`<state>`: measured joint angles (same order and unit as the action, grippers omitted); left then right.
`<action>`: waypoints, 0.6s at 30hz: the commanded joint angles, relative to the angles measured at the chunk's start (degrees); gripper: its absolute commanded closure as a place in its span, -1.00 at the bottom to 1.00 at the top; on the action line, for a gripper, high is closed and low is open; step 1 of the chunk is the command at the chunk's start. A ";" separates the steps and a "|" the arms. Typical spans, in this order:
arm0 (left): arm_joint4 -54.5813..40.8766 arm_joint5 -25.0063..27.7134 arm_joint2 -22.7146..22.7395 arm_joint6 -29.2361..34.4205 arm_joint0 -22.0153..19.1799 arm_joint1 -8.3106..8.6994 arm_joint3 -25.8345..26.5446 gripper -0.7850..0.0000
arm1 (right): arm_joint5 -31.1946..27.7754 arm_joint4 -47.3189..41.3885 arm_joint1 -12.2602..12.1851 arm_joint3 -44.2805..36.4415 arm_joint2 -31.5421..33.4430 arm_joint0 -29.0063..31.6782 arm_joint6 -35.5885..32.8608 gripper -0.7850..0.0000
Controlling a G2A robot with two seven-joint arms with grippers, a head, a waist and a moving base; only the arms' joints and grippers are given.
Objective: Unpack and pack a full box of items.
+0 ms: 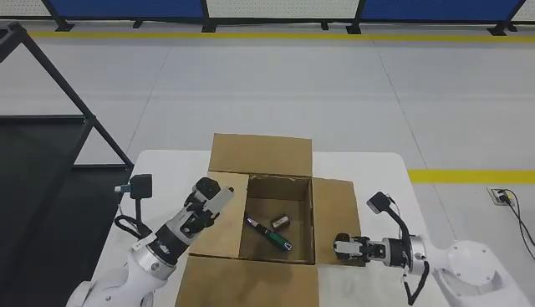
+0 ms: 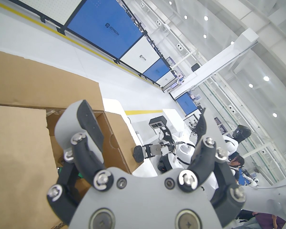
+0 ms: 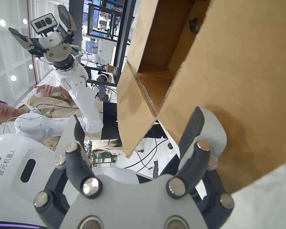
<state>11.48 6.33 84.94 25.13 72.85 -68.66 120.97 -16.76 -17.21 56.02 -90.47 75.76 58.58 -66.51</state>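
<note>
At the middle of the white table the cardboard box stands open, its four flaps spread outward and its faces plain brown. Two things lie on its floor: a slim pen-like item, dark with a green part, slanting toward the near right, and a short dark cylinder just beside it on the far side, apart from it. Any label on either is too small to make out.

The left gripper hangs over the box's left flap, close to the opening. Its fingers are spread wide with nothing between them.

The right gripper is at the near edge of the right flap and points left toward the box. Its jaws are apart and hold nothing. One finger lies close against the flap, but whether it touches cannot be told.

Beyond the table, a blue panel carries a small dark logo with a word beside it. The white panel next to it bears a dark mark of the same kind. A yellow line runs along the floor in front of the panels.
</note>
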 commanded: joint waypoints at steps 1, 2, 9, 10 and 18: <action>0.00 0.00 0.00 0.00 0.00 0.00 0.00 -1.00 | 0.63 0.60 0.10 -3.19 -0.60 -0.44 1.25 -1.00; 0.00 0.00 0.00 0.00 0.00 0.00 0.00 -1.00 | 1.22 0.79 0.18 -4.49 -1.06 -0.73 1.90 -1.00; -2.34 0.84 4.00 -5.26 3.61 -0.01 1.84 -1.00 | 6.92 2.98 1.32 -10.11 -7.30 -5.67 5.72 -1.00; -3.37 1.52 6.01 -6.52 5.60 0.03 2.37 -1.00 | 7.99 3.09 1.72 -10.35 -9.05 -7.02 6.83 -1.00; -9.21 6.72 18.86 -11.84 20.82 -0.02 5.97 -1.00 | 12.25 5.33 5.22 -6.05 -21.22 -16.18 15.93 -1.00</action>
<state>2.95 12.18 101.73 13.96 90.59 -68.61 126.47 -5.07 -11.80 60.59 -97.60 56.64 43.92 -52.21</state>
